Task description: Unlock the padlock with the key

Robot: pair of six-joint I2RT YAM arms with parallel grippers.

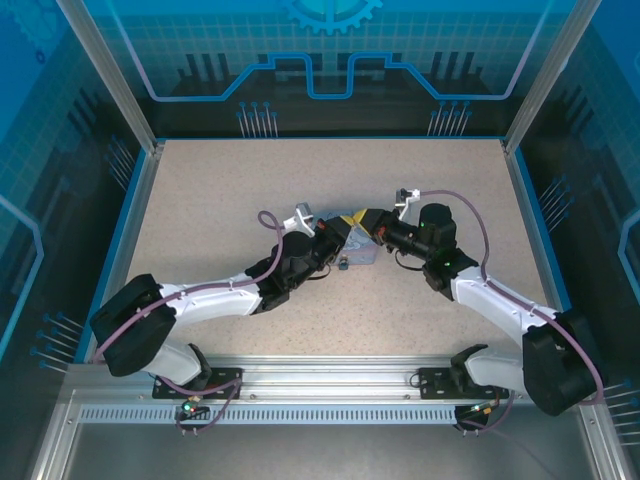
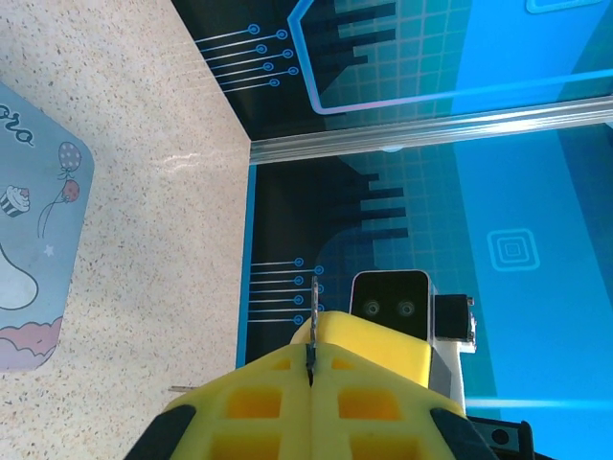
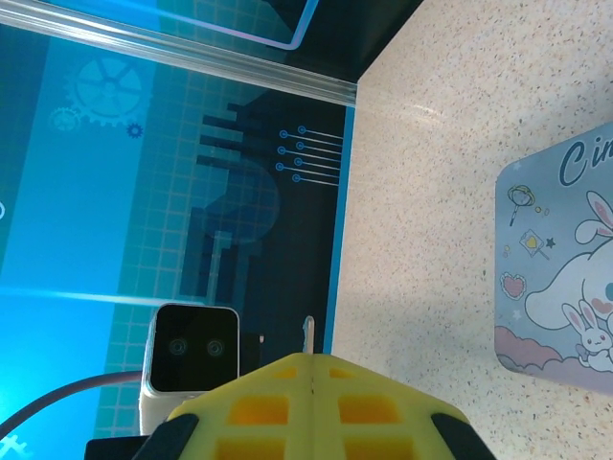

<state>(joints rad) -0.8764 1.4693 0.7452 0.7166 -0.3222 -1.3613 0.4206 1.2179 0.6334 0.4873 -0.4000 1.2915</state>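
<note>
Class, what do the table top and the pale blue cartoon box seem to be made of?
Table top: matte beige with fine dark speckles, so likely stone-look laminate or composite. Box: smooth printed face with rounded corners, probably painted tin, possibly plastic.

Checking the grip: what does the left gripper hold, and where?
Probably the key: a thin dark sliver pinched in the left gripper, jaws shut, one end poking out.

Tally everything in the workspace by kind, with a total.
Robot arm (left, right): 2
Yellow end effector (left, right): 2
Thin metal sliver, pinched by both: 1
Pale blue cartoon tin: 1
Total: 6
</note>
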